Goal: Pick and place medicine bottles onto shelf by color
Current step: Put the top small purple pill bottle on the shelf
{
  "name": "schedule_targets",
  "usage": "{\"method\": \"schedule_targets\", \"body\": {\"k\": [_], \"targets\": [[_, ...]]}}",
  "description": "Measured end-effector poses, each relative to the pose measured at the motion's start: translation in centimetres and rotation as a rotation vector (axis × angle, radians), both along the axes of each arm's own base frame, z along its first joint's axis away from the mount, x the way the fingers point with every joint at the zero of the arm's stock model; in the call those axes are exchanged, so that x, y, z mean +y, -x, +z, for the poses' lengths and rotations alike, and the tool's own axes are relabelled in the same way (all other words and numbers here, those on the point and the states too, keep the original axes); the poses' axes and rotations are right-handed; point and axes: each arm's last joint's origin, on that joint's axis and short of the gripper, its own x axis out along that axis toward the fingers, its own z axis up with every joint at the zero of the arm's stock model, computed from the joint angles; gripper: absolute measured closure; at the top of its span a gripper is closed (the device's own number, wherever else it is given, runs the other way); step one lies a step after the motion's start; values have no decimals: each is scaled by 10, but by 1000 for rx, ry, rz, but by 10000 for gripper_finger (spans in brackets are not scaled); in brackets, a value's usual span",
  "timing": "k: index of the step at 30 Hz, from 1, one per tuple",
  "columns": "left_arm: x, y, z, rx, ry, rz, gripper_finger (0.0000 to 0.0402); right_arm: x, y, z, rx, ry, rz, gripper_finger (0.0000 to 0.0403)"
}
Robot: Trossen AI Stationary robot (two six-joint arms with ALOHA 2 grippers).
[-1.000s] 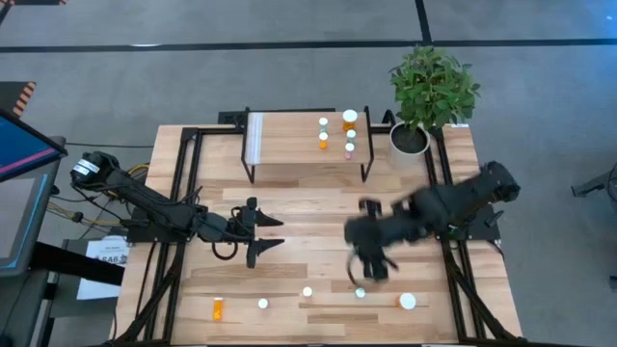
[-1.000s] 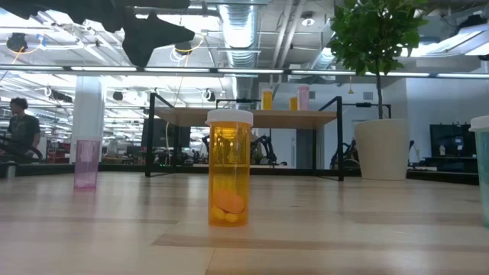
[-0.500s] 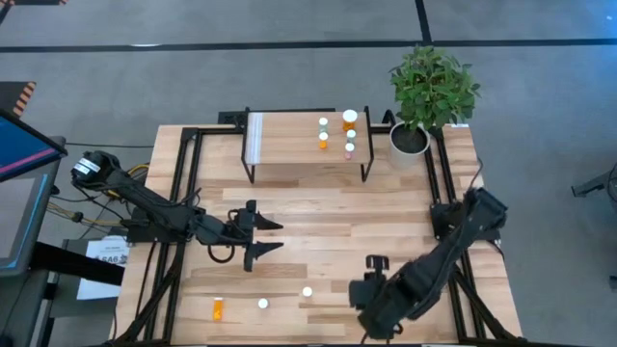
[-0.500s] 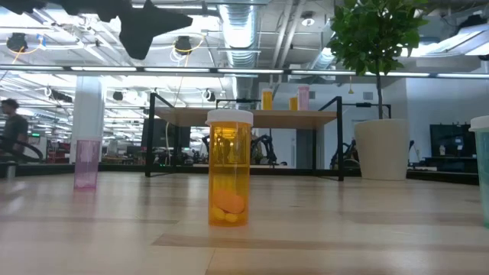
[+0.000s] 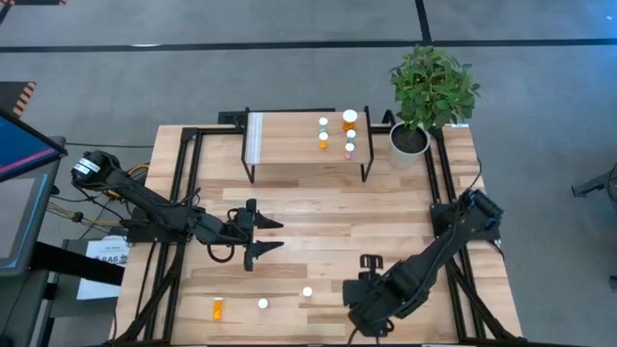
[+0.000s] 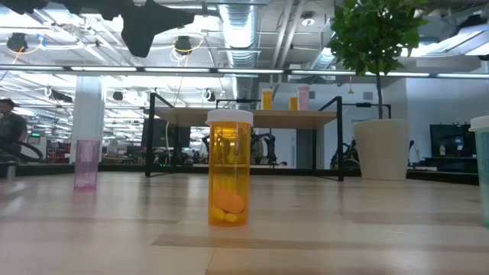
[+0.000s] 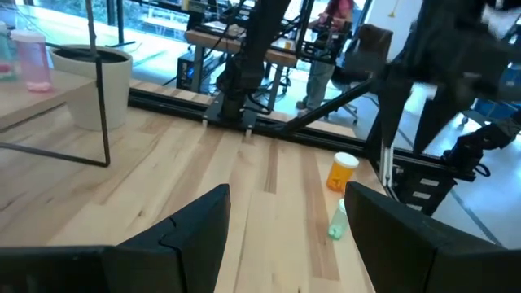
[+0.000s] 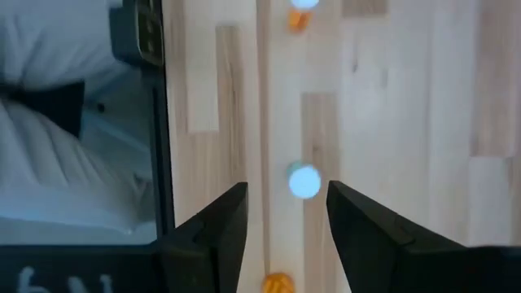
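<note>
both claws spread and empty, right claw (image 8: 281, 236) above a white-capped bottle (image 8: 304, 181).

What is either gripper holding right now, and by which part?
Nothing. The left gripper and the right gripper both stand open and empty; a white-capped bottle stands beyond the right one's fingers, ungripped.

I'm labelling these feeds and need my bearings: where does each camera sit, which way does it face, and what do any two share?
High: overhead, straight down on the table; both arms, shelf.
Low: table height, level across; orange bottle close, a dark arm part overhead.
Left wrist: forward past the open left gripper, over the boards.
Right wrist: down past the right gripper at a white-capped bottle.
Shared: high and low both show the shelf.
</note>
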Motion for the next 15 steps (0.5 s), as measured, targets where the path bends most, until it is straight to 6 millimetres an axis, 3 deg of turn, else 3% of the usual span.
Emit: {"method": "schedule_targets", "body": {"k": [5, 15], "targets": [[0, 0, -1, 5, -10, -1, 171, -11, 13, 8, -64, -10, -25, 215], [0, 0, 0, 4, -10, -1, 171, -34, 42, -35, -116, -143, -82, 216]]}}
